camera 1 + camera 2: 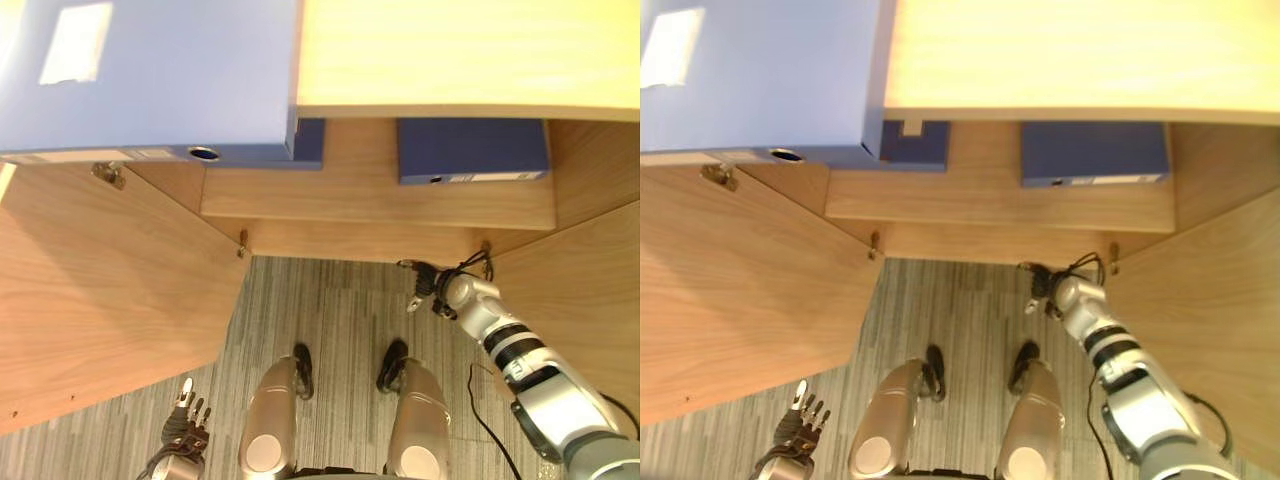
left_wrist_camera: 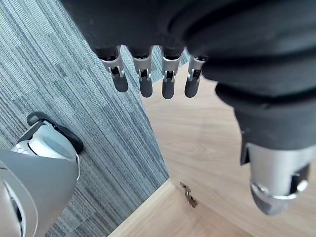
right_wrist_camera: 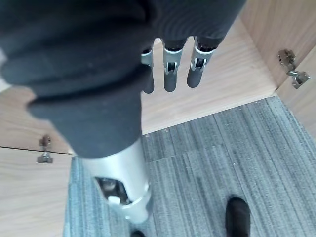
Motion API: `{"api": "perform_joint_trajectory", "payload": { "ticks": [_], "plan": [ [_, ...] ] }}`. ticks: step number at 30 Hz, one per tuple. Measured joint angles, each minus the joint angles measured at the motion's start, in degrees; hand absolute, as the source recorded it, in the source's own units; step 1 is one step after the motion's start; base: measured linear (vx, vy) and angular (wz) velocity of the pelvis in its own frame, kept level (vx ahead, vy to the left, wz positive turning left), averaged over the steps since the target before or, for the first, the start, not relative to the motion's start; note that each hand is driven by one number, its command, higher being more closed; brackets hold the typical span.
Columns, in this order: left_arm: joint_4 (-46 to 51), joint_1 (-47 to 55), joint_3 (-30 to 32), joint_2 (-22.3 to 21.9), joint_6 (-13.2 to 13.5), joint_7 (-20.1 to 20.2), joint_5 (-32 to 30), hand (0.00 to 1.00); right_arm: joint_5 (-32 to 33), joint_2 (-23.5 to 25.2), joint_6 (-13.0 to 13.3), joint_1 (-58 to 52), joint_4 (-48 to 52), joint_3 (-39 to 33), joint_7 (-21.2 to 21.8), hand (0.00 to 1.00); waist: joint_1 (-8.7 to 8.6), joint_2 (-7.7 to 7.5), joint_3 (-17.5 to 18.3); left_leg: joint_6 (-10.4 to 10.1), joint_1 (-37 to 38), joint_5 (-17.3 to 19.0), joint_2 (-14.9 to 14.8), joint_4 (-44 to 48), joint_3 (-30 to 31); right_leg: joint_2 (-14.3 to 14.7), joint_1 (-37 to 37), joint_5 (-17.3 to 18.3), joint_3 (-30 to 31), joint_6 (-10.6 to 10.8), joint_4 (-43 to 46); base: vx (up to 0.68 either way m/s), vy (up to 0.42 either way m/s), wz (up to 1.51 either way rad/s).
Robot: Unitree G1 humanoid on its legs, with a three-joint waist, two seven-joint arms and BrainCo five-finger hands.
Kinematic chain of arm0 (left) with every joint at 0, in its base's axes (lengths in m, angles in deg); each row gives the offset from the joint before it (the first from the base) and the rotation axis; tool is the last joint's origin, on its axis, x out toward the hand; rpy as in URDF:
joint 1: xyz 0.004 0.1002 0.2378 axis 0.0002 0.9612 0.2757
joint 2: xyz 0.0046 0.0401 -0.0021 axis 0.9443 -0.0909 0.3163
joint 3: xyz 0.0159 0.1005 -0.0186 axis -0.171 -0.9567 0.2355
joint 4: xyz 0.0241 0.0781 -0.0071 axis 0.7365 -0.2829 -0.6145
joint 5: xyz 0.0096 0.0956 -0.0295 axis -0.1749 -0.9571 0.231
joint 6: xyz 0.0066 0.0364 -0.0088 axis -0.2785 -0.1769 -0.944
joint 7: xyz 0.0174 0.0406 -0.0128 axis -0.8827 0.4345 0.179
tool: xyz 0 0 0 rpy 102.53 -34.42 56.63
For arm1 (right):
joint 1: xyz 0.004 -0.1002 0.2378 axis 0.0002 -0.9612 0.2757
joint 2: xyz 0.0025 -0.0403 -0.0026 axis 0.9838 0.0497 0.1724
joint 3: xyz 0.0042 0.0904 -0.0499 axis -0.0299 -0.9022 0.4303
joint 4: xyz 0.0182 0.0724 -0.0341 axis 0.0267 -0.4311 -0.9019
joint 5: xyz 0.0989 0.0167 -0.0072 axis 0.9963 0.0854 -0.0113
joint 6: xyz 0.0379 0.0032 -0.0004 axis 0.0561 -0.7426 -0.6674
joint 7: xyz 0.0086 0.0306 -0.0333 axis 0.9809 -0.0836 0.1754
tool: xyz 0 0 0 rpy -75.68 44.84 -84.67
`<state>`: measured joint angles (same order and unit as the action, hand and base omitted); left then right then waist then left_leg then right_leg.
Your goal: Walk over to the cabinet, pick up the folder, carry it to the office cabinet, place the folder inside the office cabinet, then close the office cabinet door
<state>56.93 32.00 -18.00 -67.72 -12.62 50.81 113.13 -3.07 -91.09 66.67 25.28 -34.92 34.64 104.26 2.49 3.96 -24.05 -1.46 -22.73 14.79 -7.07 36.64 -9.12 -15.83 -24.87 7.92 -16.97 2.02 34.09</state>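
While the dark blue folder [image 1: 472,150] is resting inside the light wooden cabinet [image 1: 370,195], the left hand [image 1: 188,420] and right hand [image 3: 169,74] are waiting straight-fingered, empty (doors [image 1: 100,290] already open).

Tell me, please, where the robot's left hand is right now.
The left hand shows at the left eye view's lower left, fingers straight, over the grey carpet beside the open left cabinet door.

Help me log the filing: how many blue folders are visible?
3. A large blue folder lies on the cabinet top at left; a second folder sits on the shelf inside; a third folder peeks beneath the large one. Others may be hidden.
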Motion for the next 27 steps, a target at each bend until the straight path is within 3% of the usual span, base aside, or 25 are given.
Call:
{"api": "perform_joint_trajectory", "payload": {
  "ticks": [2,8,10,15,18,20,21,24,27],
  "plan": [
    [-5.8,-2.4,0.6,0.6,0.2,0.2,-0.9,0.00,3.7,6.2,0.7,-4.1,-3.4,-6.4,-1.0,0.00,0.21,-1.73,1.9,-0.2,2.7,-0.2,-1.2,-1.8,-0.4,2.1,3.4,-1.6,-0.3,-0.1,-4.0,0.02,0.010,-0.22],
    [-9.5,-6.4,0.0,-3.0,0.7,0.4,-4.2,0.00,16.6,17.5,0.8,-15.3,-18.9,-32.0,-12.2,0.00,-0.16,-3.07,8.0,-0.3,9.8,-3.6,-0.3,-10.7,-0.2,4.4,12.8,-7.6,-2.4,1.1,-17.7,0.07,0.038,0.01],
    [-9.3,-7.3,0.0,-4.0,1.7,0.4,-4.8,0.00,21.0,19.8,0.7,-18.7,-20.3,-36.1,-14.6,0.00,-0.30,-3.51,9.9,-0.3,12.4,-5.2,0.6,-14.6,-0.6,4.4,15.0,-8.8,-2.7,1.4,-20.4,0.07,0.004,0.02],
    [-5.4,-8.0,-0.3,-5.3,3.9,1.0,-3.3,0.00,23.3,26.0,1.7,-25.4,-20.2,-40.5,-19.4,0.00,-1.37,-5.50,14.2,-0.7,19.7,-10.6,2.5,-25.8,-0.9,3.8,18.6,-9.3,-3.6,1.6,-23.0,0.04,-0.051,0.06],
    [2.1,-6.8,-1.4,-6.7,5.8,1.9,-1.0,0.00,33.5,28.3,2.5,-29.6,-20.2,-42.3,-22.0,0.00,-1.53,-6.14,15.9,-0.8,24.6,-13.7,3.2,-32.1,-0.4,3.8,21.8,-9.3,-5.1,1.6,-24.1,0.01,-0.053,0.15],
    [9.3,-4.5,-2.4,-6.6,6.1,3.2,-0.9,0.00,38.4,29.1,4.1,-31.1,-20.2,-42.2,-22.6,0.00,-1.53,-6.59,16.4,-1.2,26.0,-14.1,3.3,-33.9,-0.6,3.7,22.7,-9.2,-5.2,1.6,-24.3,-0.03,-0.003,0.00],
    [14.3,-2.4,-2.4,-6.3,6.4,5.9,-0.6,0.00,40.0,29.6,4.6,-32.0,-20.2,-42.0,-22.6,0.00,-1.38,-7.05,16.9,-0.8,26.4,-13.9,3.4,-34.4,-1.0,3.6,22.9,-9.2,-5.4,1.7,-24.7,-0.04,0.000,0.00],
    [23.2,1.0,-2.4,-4.2,7.1,9.5,-0.6,0.00,40.3,29.5,5.7,-33.2,-20.3,-40.0,-22.4,0.00,-1.18,-7.71,17.4,-1.2,28.5,-14.4,2.9,-35.6,-3.5,3.4,24.3,-9.2,-6.0,1.7,-25.0,-0.01,0.000,0.05],
    [34.7,3.6,-1.6,-1.6,9.5,12.4,-1.6,0.00,40.0,29.7,6.5,-34.6,-20.6,-39.0,-22.3,0.00,-0.01,-8.04,18.8,-1.2,29.0,-14.6,3.0,-36.5,-4.1,3.2,24.9,-9.0,-6.4,1.9,-25.5,0.00,0.003,0.04]
  ]
}}
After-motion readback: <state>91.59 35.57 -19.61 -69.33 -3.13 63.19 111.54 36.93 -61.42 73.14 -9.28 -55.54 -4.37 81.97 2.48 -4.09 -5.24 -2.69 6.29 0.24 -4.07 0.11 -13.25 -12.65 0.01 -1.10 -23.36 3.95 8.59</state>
